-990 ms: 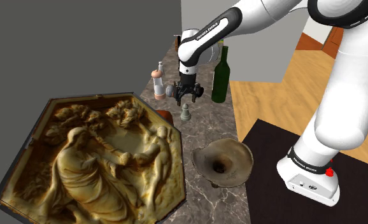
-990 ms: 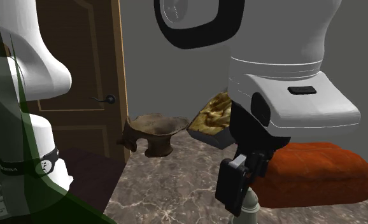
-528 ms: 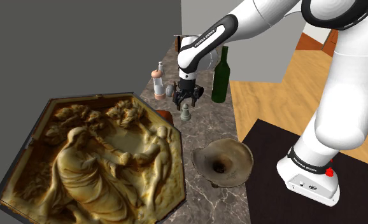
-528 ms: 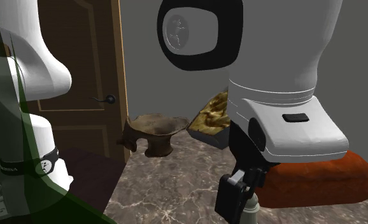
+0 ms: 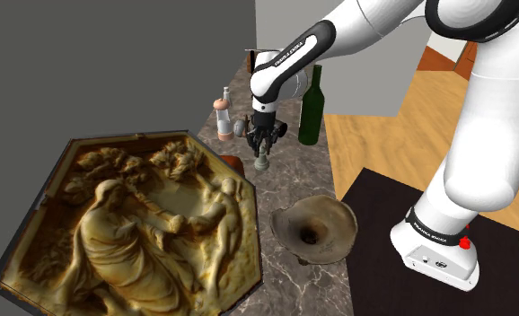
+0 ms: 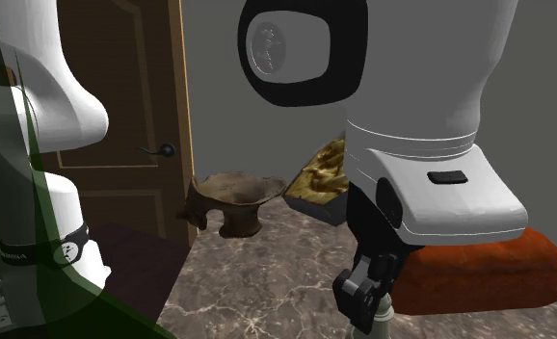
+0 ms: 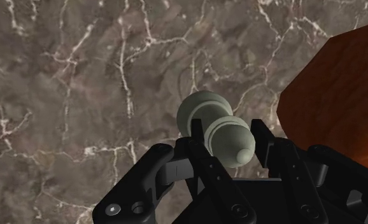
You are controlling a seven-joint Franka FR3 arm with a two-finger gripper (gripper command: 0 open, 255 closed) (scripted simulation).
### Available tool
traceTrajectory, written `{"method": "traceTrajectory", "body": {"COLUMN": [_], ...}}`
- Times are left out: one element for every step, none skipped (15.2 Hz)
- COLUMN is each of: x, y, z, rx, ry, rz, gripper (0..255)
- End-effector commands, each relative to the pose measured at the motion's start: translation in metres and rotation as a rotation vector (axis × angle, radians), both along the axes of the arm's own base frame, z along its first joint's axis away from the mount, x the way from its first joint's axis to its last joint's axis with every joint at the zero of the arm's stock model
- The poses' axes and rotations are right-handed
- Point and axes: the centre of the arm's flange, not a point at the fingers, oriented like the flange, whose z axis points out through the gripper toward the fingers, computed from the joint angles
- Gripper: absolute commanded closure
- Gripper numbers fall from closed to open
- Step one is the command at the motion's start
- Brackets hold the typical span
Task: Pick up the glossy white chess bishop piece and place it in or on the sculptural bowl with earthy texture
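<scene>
Bishop, pale grey-white, is standing upright on the marble worktop in the upper middle of the shoulder view, just below a green bottle and a small bottle. The claw is reaching straight down over it and pinching its upper part. In the wrist view the black fingers are pressing on either side of the bishop's head, with its round base showing beyond them on the marble. The bowl, brown and rough, is sitting well apart at the shoulder view's lower middle, near the worktop's edge. A gilded relief plaque is lying across that view's left. A red-brown block is lying just beside the bishop, at the second exterior view's lower right behind the claw. The bowl is showing at that view's centre, in front of a wooden door.
</scene>
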Motion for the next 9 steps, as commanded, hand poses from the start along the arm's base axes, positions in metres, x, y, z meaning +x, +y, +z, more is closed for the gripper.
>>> {"method": "traceTrajectory", "body": {"x": [0.0, 0.0, 0.0, 0.0, 0.0, 0.0, 0.0, 0.0, 0.0], "y": [0.0, 0.0, 0.0, 0.0, 0.0, 0.0, 0.0, 0.0, 0.0], "z": [-0.001, -0.001, -0.001, -0.001, -0.001, -0.001, 0.005, 0.01, 0.015], "rx": [0.0, 0.0, 0.0, 0.0, 0.0, 0.0, 0.0, 0.0, 0.0], "ry": [0.002, 0.001, 0.002, 0.002, 0.001, 0.001, 0.001, 0.001, 0.001], "rz": [0.0, 0.0, 0.0, 0.0, 0.0, 0.0, 0.0, 0.0, 0.0], "gripper": [255, 255, 255, 255, 255, 255, 255, 255, 255]}}
